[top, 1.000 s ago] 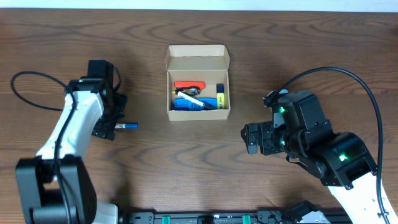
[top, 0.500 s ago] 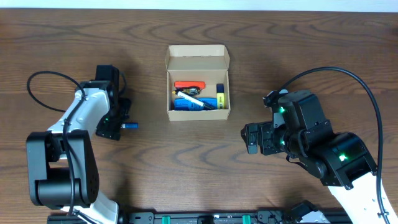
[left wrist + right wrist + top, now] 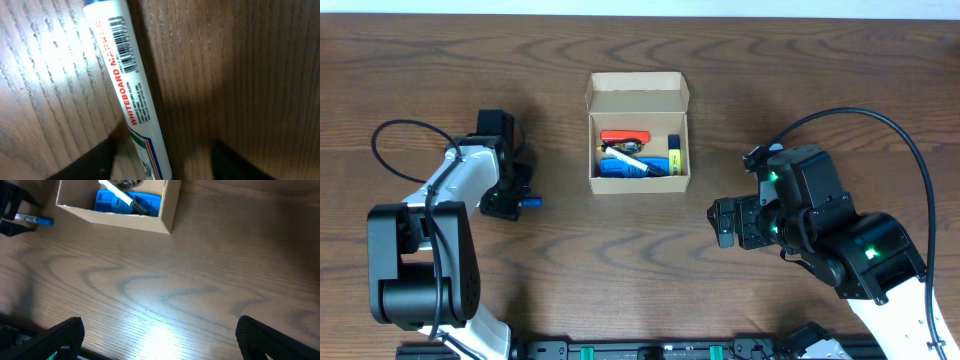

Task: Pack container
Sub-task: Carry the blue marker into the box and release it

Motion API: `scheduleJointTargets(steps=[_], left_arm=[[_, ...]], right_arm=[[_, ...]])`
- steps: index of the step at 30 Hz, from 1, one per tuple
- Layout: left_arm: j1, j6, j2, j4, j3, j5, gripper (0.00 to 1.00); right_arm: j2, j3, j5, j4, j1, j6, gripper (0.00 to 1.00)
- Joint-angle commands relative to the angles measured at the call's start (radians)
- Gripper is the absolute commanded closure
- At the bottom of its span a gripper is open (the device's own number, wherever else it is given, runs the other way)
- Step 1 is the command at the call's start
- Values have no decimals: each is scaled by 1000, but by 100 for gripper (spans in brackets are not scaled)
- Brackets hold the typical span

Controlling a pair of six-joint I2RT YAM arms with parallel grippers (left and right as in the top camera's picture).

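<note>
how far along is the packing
Done: the container holds a red item, a blue item and a yellow item. In hand: the left gripper straddles the whiteboard marker on the table, jaws not clamped. Left: grip it, drop it in, close the flap. The right gripper is open, idle.

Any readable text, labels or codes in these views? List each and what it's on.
"WHITEBOARD MARKER": red print along the white marker barrel, left wrist view; the last letters are less clear.
Barcode on the same barrel: its digits are too small to read.
Small red lines beside the title: too small to read.
The container and its contents: no legible text in the overhead or right wrist view.
</note>
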Motion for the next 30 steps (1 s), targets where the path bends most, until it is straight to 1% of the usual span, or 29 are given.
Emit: scheduleJointTargets(steps=[1, 2, 8, 9, 13, 15, 17, 19, 20, 21, 23, 26, 30], left_arm=[[6, -6, 35, 2, -9, 2, 49], [6, -6, 35, 2, -9, 5, 54], [8, -2, 35, -10, -9, 57, 90], [8, -1, 35, -10, -9, 74, 94], [8, 13, 28, -9, 0, 156, 95], [8, 74, 16, -6, 23, 194, 94], [5, 164, -4, -7, 63, 207, 94], [-11, 302, -38, -9, 124, 204, 94], [-25, 398, -64, -9, 168, 199, 95], [-34, 455, -80, -9, 194, 196, 94], [-63, 615, -119, 1, 262, 192, 94], [-121, 926, -164, 25, 352, 206, 94], [-234, 1430, -196, 17, 411, 222, 94]], right_arm=[[-1, -1, 4, -1, 1, -8, 1], [-1, -1, 4, -1, 1, -8, 1], [-1, -1, 3, -1, 1, -8, 1], [-1, -1, 4, -1, 1, -8, 1], [-1, -1, 4, -1, 1, -8, 1], [-1, -1, 4, -1, 1, -8, 1], [-1, -1, 4, -1, 1, -8, 1], [-1, -1, 4, -1, 1, -8, 1], [-1, -1, 4, -1, 1, -8, 1], [-1, -1, 4, -1, 1, -8, 1], [-1, -1, 3, -1, 1, -8, 1], [-1, -1, 4, -1, 1, -8, 1], [-1, -1, 3, -1, 1, -8, 1]])
